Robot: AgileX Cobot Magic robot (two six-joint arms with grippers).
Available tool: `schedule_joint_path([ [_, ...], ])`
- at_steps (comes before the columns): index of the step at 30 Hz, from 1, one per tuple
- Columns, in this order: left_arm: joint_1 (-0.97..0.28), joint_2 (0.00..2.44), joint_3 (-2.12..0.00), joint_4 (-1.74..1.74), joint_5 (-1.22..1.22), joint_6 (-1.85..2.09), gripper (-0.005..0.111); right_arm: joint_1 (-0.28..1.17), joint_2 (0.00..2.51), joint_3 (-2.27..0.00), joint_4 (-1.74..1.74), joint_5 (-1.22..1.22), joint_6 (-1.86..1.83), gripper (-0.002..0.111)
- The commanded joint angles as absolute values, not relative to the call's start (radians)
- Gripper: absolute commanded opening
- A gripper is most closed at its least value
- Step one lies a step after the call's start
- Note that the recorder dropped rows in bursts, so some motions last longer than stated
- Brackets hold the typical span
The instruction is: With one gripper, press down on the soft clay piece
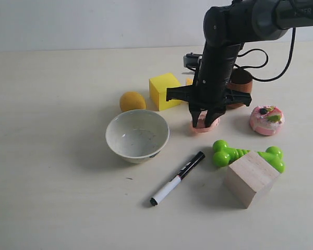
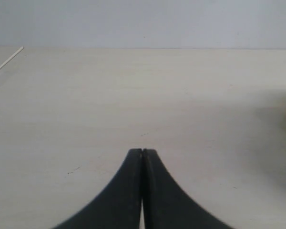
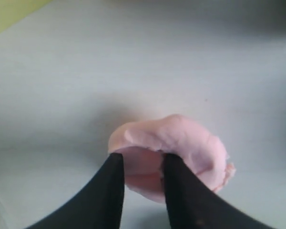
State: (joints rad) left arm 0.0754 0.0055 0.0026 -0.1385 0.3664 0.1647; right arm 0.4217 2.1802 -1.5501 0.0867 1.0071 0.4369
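Note:
The soft clay piece [image 1: 203,128] is a small salmon-pink lump on the table, between the bowl and the donut toy. My right gripper [image 1: 205,123] comes straight down on it from the thick black arm. In the right wrist view its two black fingers stand a little apart, so the right gripper [image 3: 142,160] is open. Both tips are sunk into the dented top of the clay [image 3: 181,136], with clay showing in the gap. The left gripper [image 2: 142,151] is shut over bare table, empty, and does not show in the exterior view.
A white bowl [image 1: 112,131] stands left of the clay, with an orange ball [image 1: 132,101] and a yellow cube [image 1: 165,90] behind it. A brown cup [image 1: 241,83] and the pink donut toy [image 1: 267,120] are to the right. In front lie a marker [image 1: 177,178], a green toy [image 1: 227,154] and a wooden block [image 1: 250,178].

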Motion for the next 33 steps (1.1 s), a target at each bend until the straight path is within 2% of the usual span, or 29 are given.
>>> schedule_joint_path([
  [1,0.07,0.0,0.0,-0.14,0.357,0.159,0.0,0.419,2.178,-1.555,0.095,0.996,0.437,0.024],
  [4,0.07,0.0,0.0,-0.14,0.357,0.159,0.0,0.419,2.178,-1.555,0.1,0.996,0.402,0.004],
  [5,0.07,0.0,0.0,-0.14,0.357,0.159,0.0,0.419,2.178,-1.555,0.109,0.996,0.392,0.0],
  [15,0.07,0.0,0.0,-0.14,0.357,0.159,0.0,0.419,2.178,-1.555,0.122,0.97,0.394,0.001],
  [23,0.07,0.0,0.0,-0.14,0.357,0.159,0.0,0.419,2.178,-1.555,0.12,0.97,0.382,0.024],
  [28,0.07,0.0,0.0,-0.14,0.357,0.159,0.0,0.419,2.178,-1.555,0.122,0.97,0.362,0.029],
  [31,0.07,0.0,0.0,-0.14,0.357,0.159,0.0,0.419,2.178,-1.555,0.122,0.97,0.358,0.027],
  [33,0.07,0.0,0.0,-0.14,0.357,0.159,0.0,0.419,2.178,-1.555,0.122,0.978,0.348,0.01],
])
